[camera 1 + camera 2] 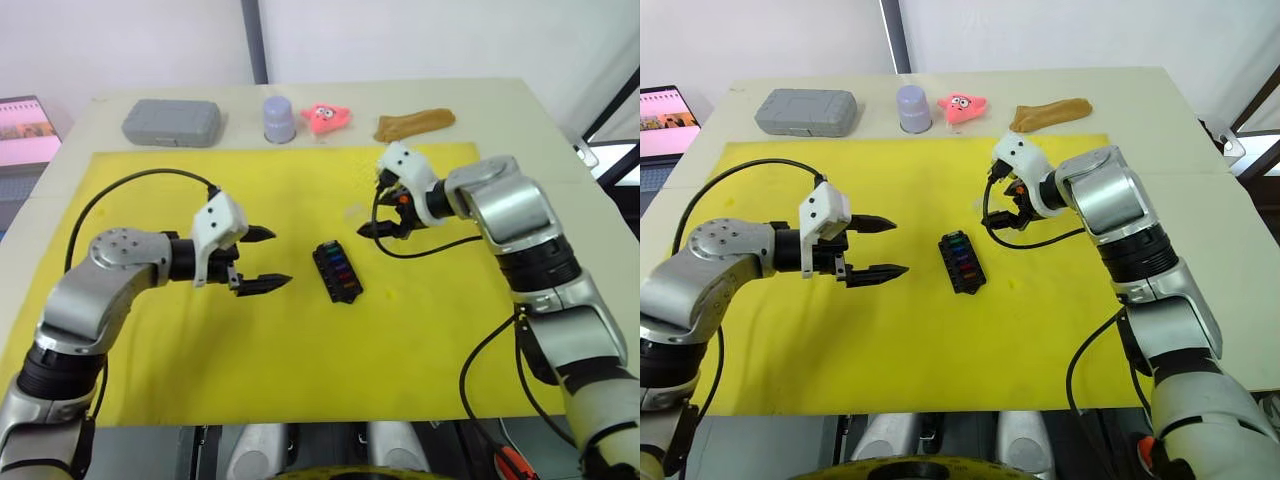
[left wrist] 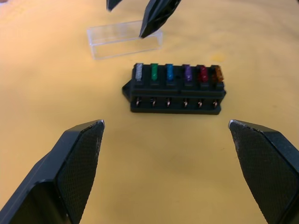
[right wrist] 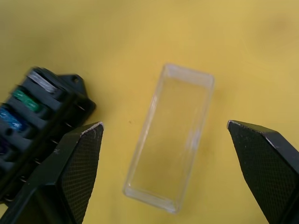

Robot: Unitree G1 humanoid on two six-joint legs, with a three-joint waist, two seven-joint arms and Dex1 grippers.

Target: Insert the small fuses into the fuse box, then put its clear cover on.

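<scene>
Six small fuses [image 2: 177,73] seated in fuse box [image 1: 337,270] mid-worktop. Clear cover [image 3: 169,137] lying just beside it, under wide-open right pincer [image 3: 166,140]. Left pincer [image 1: 262,260] wide, empty. Best gripped across long sides, kept level.

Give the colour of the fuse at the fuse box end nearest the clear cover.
Grey fuse, clearest in the right wrist view.

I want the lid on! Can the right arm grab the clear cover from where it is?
Probably yes. The right end effector hangs open straight over the cover, which lies alone on the yellow mat, apart from the fuse box.
</scene>
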